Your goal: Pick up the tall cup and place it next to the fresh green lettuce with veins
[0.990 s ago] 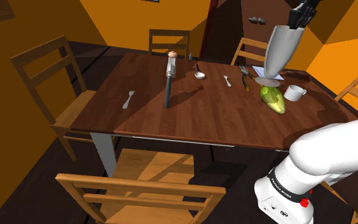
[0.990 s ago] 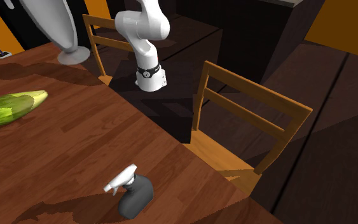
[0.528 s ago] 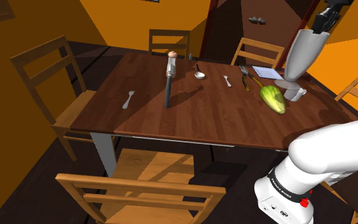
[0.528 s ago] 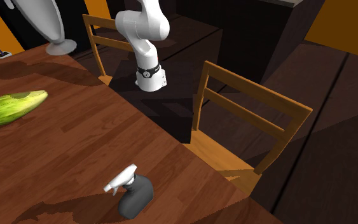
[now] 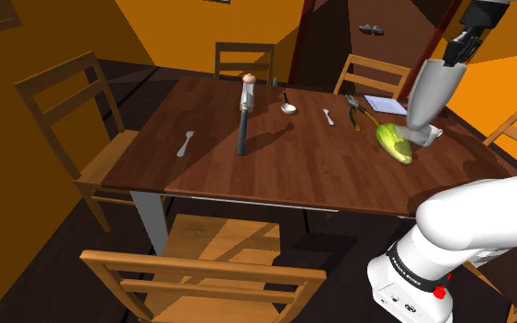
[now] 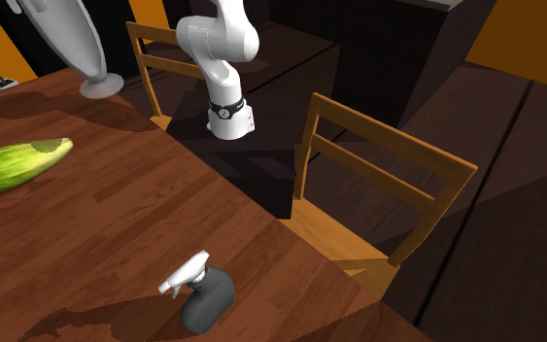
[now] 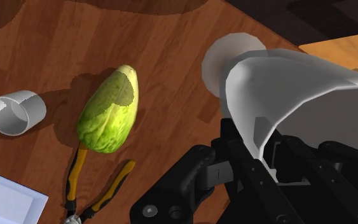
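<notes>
gripper (image 5: pixel 455 53) closed on the tall cup (image 5: pixel 428 92): in the wrist view the black fingers (image 7: pixel 241 184) pinch the cup wall at its rim, open mouth toward the camera, round foot at the far end
cup is plain grey-white, tapered, held tilted at upper right of the shoulder view, foot low over the wooden table (image 5: pixel 293 156), just beside the lettuce (image 5: pixel 394 142)
can't tell if the foot touches the wood; second exterior view puts the cup top left, foot near the table edge
lettuce: green-yellow, lying flat, right side of the table in the shoulder view, left edge of the second exterior view; foot and lettuce are near but apart in the wrist view
white mug (image 7: pixel 12 114) sits on the far side of the lettuce from the cup, yellow-handled pliers (image 7: pixel 85 184) at the lettuce's end
grey spray bottle (image 6: pixel 206 296) bottom centre of the second exterior view, well apart from all that
white arm (image 6: pixel 218 39) top centre there, wooden chair (image 6: pixel 378 185) to its right
</notes>
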